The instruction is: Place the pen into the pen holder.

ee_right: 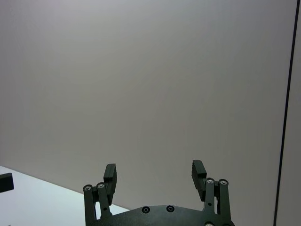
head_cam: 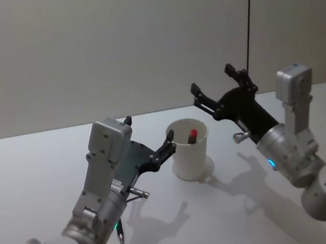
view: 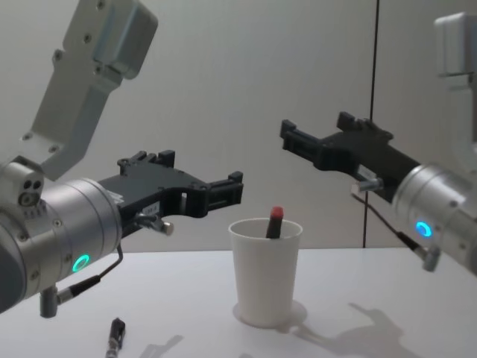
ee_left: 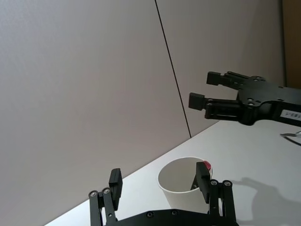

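Observation:
The pen holder (head_cam: 189,154) is a white paper cup standing upright on the white table (head_cam: 31,169). A pen (head_cam: 192,134) with a red top stands inside it, leaning on the rim. From the side, the pen (view: 275,221) pokes just above the cup (view: 264,280). My left gripper (head_cam: 149,130) hovers open just left of the cup, level with its rim, holding nothing. My right gripper (head_cam: 211,79) hangs open above and to the right of the cup, also holding nothing. In the left wrist view the cup (ee_left: 181,181) sits beyond my left gripper (ee_left: 159,173), with the right gripper (ee_left: 203,89) higher up.
A short dark stick-like object (view: 115,334) lies on the table under my left arm, also seen as a dark object (head_cam: 120,233) in the head view. A plain wall (head_cam: 111,44) stands behind the table. My right gripper (ee_right: 154,168) faces that wall.

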